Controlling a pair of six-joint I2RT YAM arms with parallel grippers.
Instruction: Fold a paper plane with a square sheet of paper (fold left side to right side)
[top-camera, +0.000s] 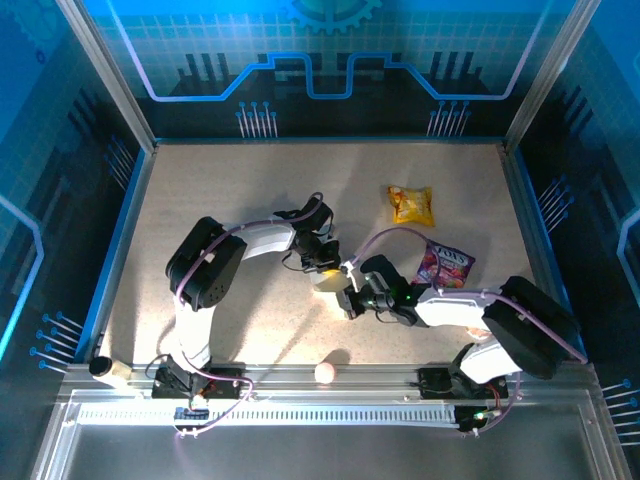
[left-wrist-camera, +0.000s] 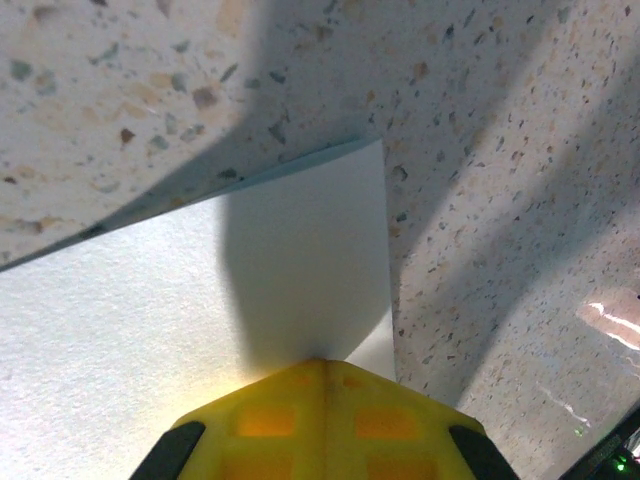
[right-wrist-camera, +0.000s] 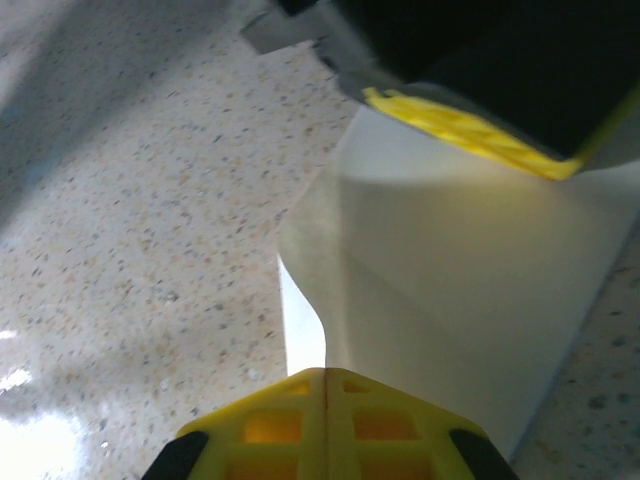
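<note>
While left gripper (left-wrist-camera: 325, 375) and right gripper (right-wrist-camera: 325, 378) pinch the thin white paper sheet (left-wrist-camera: 150, 300), we note it spanning between them.

The table (top-camera: 240, 180) has a beige speckled top edged in blue and lies beneath the left gripper (top-camera: 323, 264) and right gripper (top-camera: 351, 293). The back wall (top-camera: 330, 60), well beyond both grippers, is a blue panel with a pale circuit pattern. The side walls (top-camera: 45, 200) flank them in the same blue, framed by grey metal posts (top-camera: 105, 70). On the near side of the grippers run a metal rail (top-camera: 330, 378) and a bright white light strip (top-camera: 300, 412). Soft shadows cross the table.
</note>
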